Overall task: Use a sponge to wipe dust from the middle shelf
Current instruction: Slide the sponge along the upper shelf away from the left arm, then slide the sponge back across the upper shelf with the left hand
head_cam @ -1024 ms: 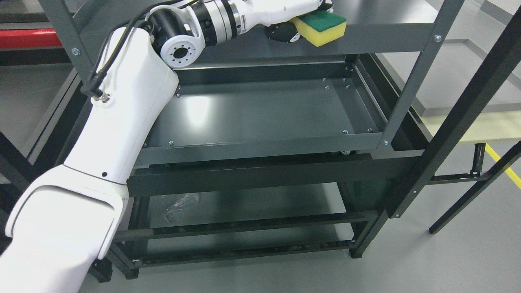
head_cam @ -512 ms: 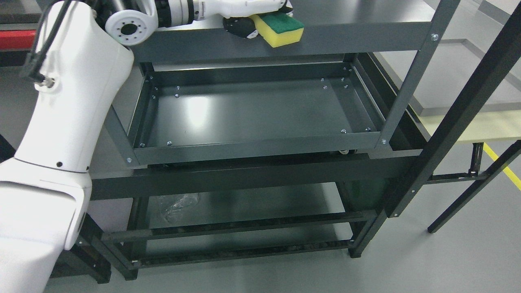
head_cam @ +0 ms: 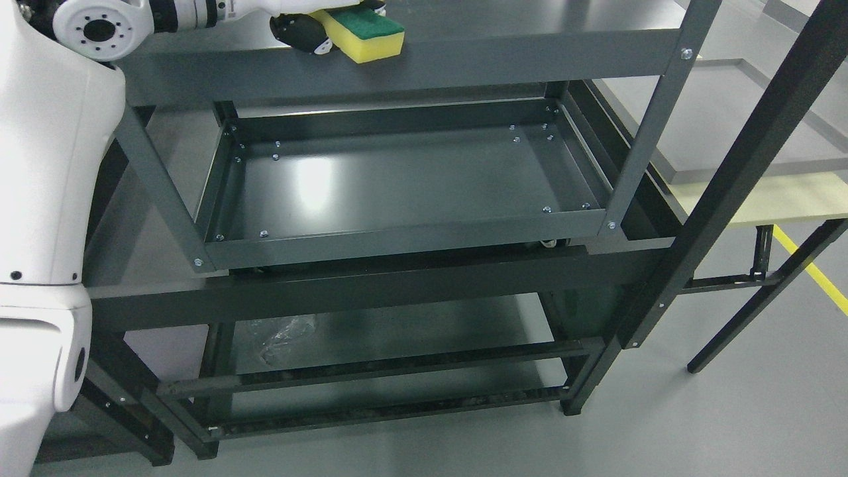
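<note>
**Operator:** Where the arm comes in from the left edge, I log item one: left hand (head_cam: 306, 26), at the top of my head view, closed around the sponge (head_cam: 363, 36). Only the dark base of the hand and part of the white wrist show; the fingers are cut off by the top edge.

**Desk:** Sponge, condition and place?

**Operator:** Item two: sponge, yellow body, green scouring face turned up. It rests on the shelf (head_cam: 530, 50) at the top of the picture, at that shelf's near edge, left of the middle. Its near right corner sits over the shelf's front lip.

**Desk:** Which shelf is that in the rack?

**Operator:** I cannot tell from this view; anything above it is out of frame. Item three: lower tray shelf (head_cam: 397, 235), dark grey, with raised walls and screw heads at the corners, lying below and farther away than the sponge, well apart from it. A bright glare patch sits on its left half.

**Desk:** Anything else?

**Operator:** Item four: crumpled clear plastic (head_cam: 281, 331) on the lowest level, to the left. Item five: yellow floor line (head_cam: 811, 268) at the far right. Right hand: not in my view.
</note>
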{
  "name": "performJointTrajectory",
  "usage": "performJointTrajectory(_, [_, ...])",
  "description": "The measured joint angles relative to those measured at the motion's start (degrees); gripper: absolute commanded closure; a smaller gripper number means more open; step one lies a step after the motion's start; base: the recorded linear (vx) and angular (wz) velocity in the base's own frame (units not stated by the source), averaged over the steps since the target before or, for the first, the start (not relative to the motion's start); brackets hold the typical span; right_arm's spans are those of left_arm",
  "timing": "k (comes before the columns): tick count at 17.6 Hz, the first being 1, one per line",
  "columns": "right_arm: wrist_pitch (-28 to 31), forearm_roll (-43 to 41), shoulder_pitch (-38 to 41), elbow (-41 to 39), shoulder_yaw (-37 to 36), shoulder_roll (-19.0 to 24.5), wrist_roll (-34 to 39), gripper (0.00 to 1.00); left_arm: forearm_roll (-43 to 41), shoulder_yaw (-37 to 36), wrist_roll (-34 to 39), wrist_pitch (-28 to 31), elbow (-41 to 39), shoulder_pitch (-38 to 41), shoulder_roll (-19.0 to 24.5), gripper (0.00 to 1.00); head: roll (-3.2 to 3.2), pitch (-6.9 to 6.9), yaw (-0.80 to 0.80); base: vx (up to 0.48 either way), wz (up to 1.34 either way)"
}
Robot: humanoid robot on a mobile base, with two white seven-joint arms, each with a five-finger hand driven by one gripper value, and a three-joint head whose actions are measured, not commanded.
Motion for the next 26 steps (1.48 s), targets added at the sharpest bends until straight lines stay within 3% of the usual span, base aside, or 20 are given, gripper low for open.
performJointTrajectory(6, [0.00,0.00,-0.02,0.00,0.00,0.00,0.00,0.00,1.79,2.81,-0.56,0.00,-1.58,-0.18,0.12,1.00,0.00,0.00,0.00,0.003,0.03])
performJointTrajectory(12, [0.00,0.00,0.00,0.00,0.00,0.00,0.00,0.00,-1.04,4.00,0.80,0.00,-0.38,-1.18,-5.92,1.00,0.00,0.00,0.00,0.000,0.00])
performJointTrajectory(19, [0.00,0.00,-0.01,0.00,0.00,0.00,0.00,0.00,-5.29,-0.98,17.74,1.44,3.75,-2.70,-10.87,1.00,0.00,0.00,0.00,0.000,0.00])
performJointTrajectory(22, [0.00,0.00,-0.02,0.00,0.00,0.00,0.00,0.00,-5.45,-3.97,20.30,2.06,5.03,-2.95,-12.16,0.99,0.00,0.00,0.00,0.000,0.00])
performJointTrajectory(26, [0.00,0.00,-0.01,0.00,0.00,0.00,0.00,0.00,-4.94,-6.79,18.57,0.71,6.12,-2.17,-13.38,0.99,0.00,0.00,0.00,0.000,0.00])
